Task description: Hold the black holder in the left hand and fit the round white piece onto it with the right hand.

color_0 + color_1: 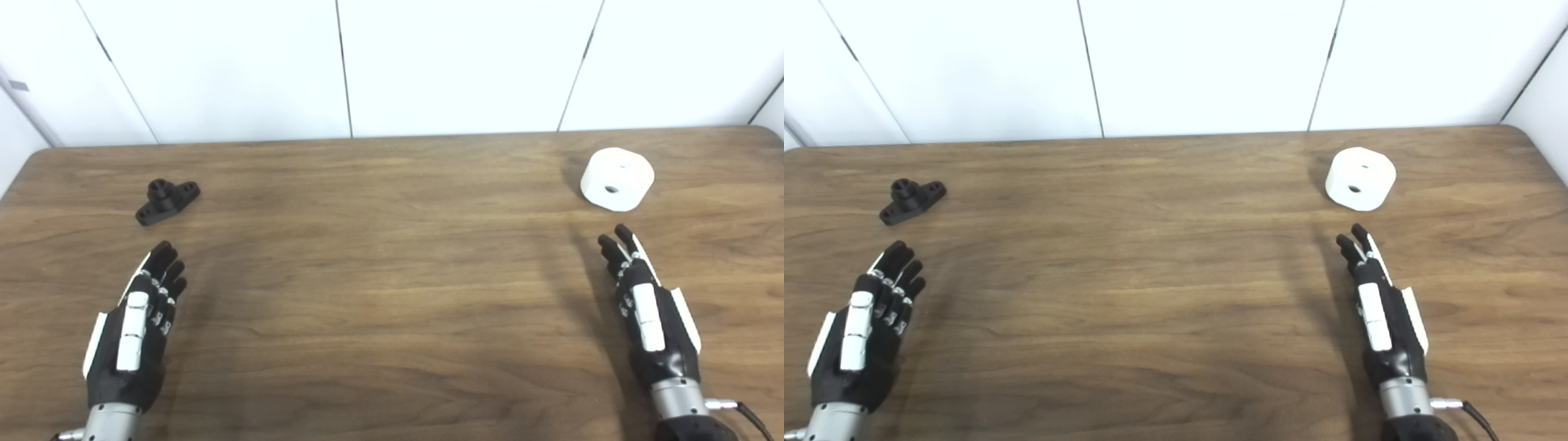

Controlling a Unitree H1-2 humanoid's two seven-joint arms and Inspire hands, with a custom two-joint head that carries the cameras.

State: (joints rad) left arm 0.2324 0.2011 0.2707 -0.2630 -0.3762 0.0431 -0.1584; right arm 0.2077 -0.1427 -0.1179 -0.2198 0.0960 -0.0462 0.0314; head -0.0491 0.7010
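The black holder [166, 201] lies on the wooden table [380, 257] at the far left, a small flanged piece with a short round post. The round white piece [617, 178] rests at the far right, tilted, with a hole in its face. My left hand [138, 324] is open and empty, fingers stretched out, a short way in front of the holder. My right hand [648, 312] is open and empty, edge-on, fingertips a little short of the white piece. Both also show in the right eye view: holder [912, 199], white piece [1360, 178].
White wall panels [392, 61] stand right behind the table's far edge. The table's rounded corners show at far left and far right.
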